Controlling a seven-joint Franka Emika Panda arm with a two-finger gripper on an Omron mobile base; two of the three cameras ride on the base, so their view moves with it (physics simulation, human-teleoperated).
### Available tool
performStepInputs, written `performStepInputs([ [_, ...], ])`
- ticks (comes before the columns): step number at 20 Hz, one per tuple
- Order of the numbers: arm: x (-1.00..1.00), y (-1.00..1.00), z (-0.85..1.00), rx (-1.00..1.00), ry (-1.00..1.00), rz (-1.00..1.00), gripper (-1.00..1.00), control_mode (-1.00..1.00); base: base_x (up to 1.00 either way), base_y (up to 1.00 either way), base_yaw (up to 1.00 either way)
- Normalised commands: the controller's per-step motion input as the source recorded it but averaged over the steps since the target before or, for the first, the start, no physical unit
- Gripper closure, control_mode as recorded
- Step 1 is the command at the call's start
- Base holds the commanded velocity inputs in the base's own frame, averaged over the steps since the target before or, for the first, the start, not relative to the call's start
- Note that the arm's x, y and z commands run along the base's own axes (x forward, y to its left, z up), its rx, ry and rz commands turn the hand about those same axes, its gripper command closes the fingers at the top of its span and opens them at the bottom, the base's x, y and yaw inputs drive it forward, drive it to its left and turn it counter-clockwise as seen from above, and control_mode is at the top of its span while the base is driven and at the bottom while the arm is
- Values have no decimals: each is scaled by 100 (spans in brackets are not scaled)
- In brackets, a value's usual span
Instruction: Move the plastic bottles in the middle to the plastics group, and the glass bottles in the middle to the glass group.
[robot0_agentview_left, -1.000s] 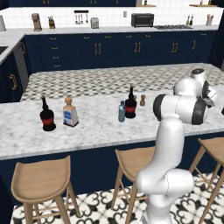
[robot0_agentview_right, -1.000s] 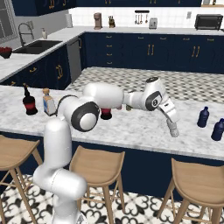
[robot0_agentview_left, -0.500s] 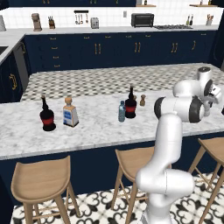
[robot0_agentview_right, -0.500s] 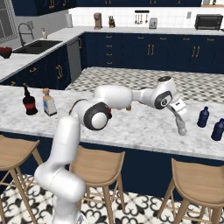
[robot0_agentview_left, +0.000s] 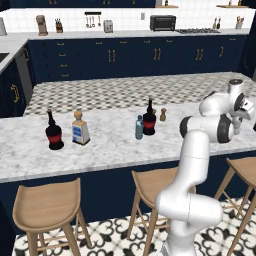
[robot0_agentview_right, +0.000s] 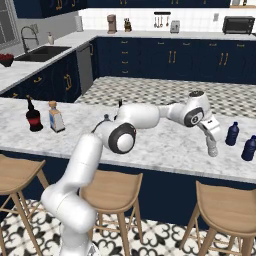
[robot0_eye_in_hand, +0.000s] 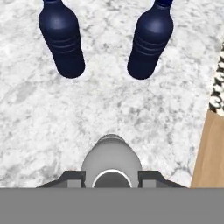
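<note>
Pale grey bottle sits clamped between the fingers.

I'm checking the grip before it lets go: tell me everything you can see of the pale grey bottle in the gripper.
The pale grey bottle is small, slim, plastic-looking and opaque whitish-grey, with a rounded shoulder and a round white-rimmed top. It stands upright in the gripper, a dark finger on each side of its neck. It is at the marble counter, near two navy-blue bottles and apart from them. Whether its base touches the counter I cannot tell.
</note>
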Motion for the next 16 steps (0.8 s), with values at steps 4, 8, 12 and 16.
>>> performStepInputs([
  [4, 5, -5, -65, 0, -9, 0, 100, -100, 0, 0, 0],
  [8, 10, -9, -64, 0, -16, 0, 100, -100, 0, 0, 0],
  [12, 0, -7, -79, -1, -19, 0, -100, -100, 0, 0, 0],
  [16, -2, -25, -73, -10, -22, 0, -100, -100, 0, 0, 0],
])
